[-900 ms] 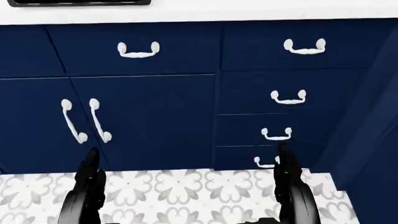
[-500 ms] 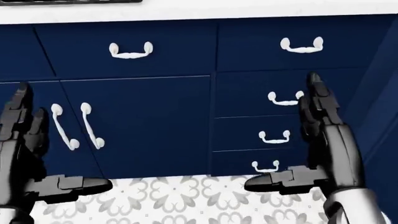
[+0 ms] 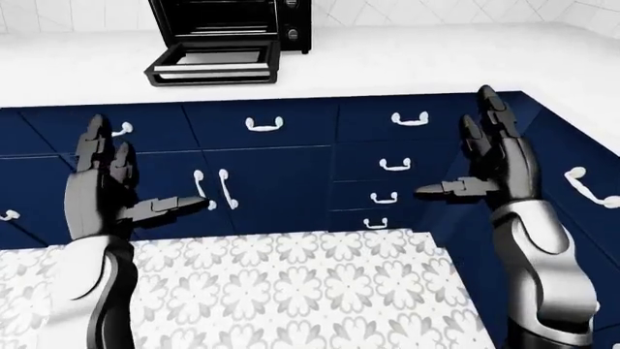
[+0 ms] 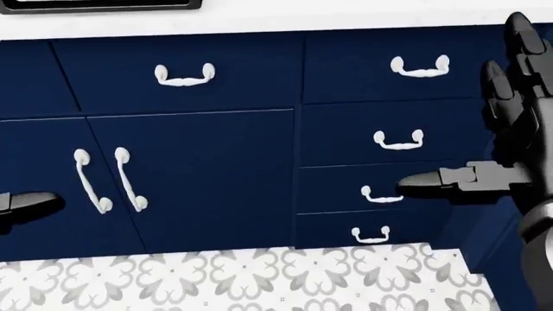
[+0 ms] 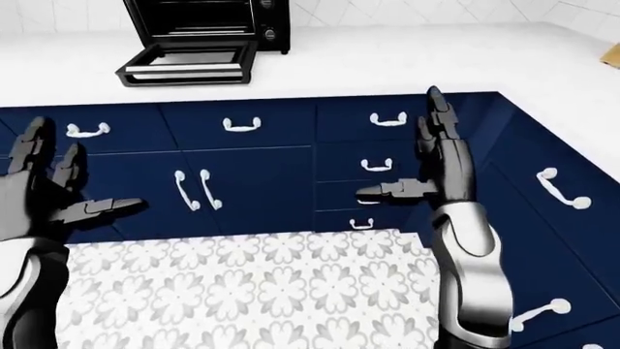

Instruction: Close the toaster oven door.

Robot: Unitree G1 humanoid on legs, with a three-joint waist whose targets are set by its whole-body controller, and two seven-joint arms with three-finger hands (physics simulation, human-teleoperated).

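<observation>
Your left hand [image 3: 102, 182] and right hand [image 3: 494, 163] hang open, well apart from the oven [image 3: 232, 25], whose door [image 3: 213, 64] lies open on the counter [image 3: 407, 65].

No words, numbers or signs can be read anywhere in these pictures. The black oven [image 3: 227, 29] has small round knobs at its right side, but any marks by them are too tiny and blurry to read. The blue drawers [image 4: 406, 133] have no labels.
</observation>
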